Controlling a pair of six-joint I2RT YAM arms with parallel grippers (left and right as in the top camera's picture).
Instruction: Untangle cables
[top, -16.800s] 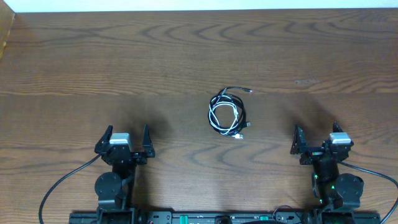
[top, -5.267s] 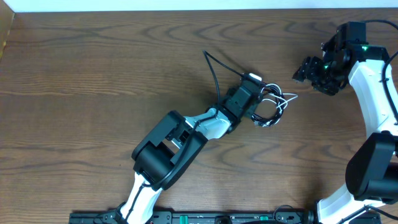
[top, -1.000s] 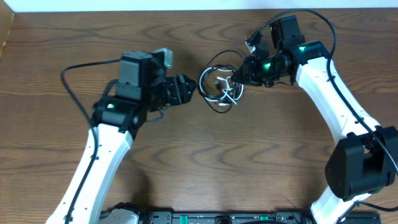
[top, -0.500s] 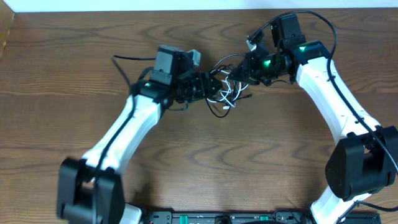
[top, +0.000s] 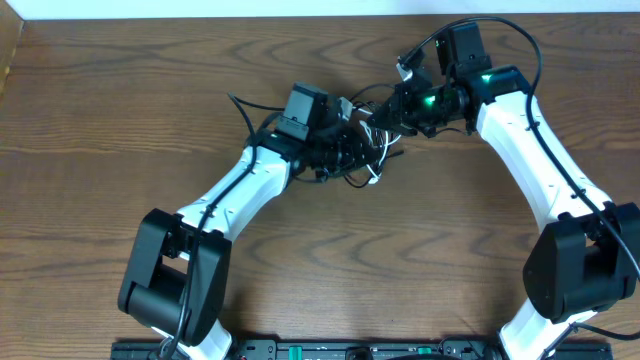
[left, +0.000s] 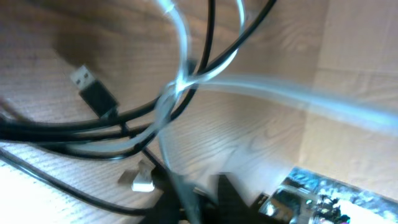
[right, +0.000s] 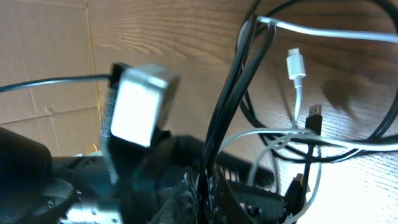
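Both arms meet at the cables (top: 372, 162), just above the centre of the overhead frame.

The black and white cables hang in a loose tangle above the table (top: 150, 100), between the two grippers and touching both. The left gripper (top: 358, 150) reaches in from the lower left and is buried in the tangle; its wrist view is blurred, so I cannot tell whether its fingers are apart or together. The right gripper (top: 392, 118) comes in from the upper right, and in its wrist view a bundle of black cords (right: 214, 143) runs straight down into its closed fingers at the bottom edge. A black plug (left: 93, 90) and a white plug (left: 142, 180) hang above the wood in the left wrist view.
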